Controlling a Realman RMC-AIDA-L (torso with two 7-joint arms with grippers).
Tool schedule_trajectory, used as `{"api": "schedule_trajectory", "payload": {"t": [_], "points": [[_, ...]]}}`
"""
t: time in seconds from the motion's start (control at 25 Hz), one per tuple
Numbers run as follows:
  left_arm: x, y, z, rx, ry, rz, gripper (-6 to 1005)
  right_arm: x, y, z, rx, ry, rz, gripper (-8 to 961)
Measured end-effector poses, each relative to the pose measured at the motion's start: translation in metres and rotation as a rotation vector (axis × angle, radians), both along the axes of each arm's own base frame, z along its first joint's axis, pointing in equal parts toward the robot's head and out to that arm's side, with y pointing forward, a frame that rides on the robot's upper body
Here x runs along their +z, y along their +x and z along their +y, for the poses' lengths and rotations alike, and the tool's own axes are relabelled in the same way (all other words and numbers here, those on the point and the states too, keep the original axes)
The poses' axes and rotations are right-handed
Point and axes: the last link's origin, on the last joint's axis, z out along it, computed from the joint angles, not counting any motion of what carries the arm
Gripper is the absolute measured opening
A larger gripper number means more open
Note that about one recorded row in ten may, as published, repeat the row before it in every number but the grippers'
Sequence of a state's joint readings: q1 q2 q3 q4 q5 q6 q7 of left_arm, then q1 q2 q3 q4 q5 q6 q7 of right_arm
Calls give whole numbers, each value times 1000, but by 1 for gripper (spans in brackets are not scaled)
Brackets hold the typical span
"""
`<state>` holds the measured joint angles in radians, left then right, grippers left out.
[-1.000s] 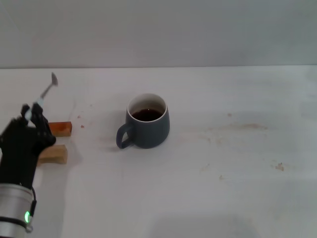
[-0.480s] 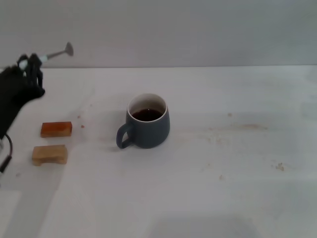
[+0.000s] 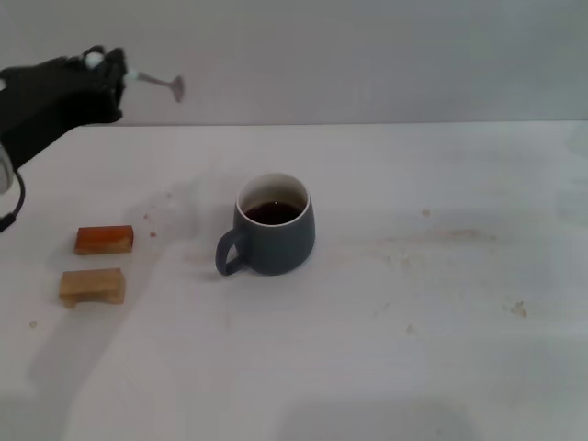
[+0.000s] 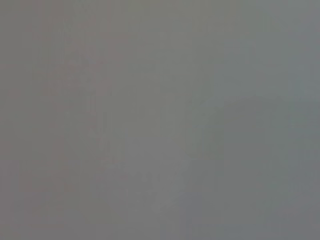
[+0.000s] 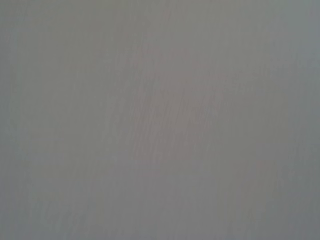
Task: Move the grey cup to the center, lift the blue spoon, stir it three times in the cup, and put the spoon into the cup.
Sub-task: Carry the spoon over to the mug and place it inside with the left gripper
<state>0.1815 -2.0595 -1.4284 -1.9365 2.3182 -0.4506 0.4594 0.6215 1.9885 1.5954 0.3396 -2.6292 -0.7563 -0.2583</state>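
Observation:
The grey cup stands upright near the middle of the white table, handle toward the left front, with dark liquid inside. My left gripper is raised high at the far left, above the table's back edge, and is shut on the blue spoon. The spoon sticks out to the right, its metal bowl pointing toward the cup but well left of it and above it. The right gripper is out of view. Both wrist views show only plain grey.
Two small wooden blocks lie at the left of the table: an orange-brown one and a paler one in front of it. The white table has faint stains to the right of the cup.
My left gripper has risen from beside the blocks and swung right along the back, carrying the spoon, whose bowl has turned from upward to rightward. The cup has not moved.

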Motion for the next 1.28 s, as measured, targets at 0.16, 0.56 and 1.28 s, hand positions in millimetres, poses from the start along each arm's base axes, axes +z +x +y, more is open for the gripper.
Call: {"api": "schedule_trajectory", "payload": {"t": [0.16,0.56,1.28], "points": [[7,10,10,-9,-100,39,149,-4,3,-3,-12,-1,11,44],[10,12,16,19,-228,96,150,-3,24,-17,-79,26,43,44],[-19,19,23,13,-423,135,152,-10,45,-38,-142,39,78,44]]}}
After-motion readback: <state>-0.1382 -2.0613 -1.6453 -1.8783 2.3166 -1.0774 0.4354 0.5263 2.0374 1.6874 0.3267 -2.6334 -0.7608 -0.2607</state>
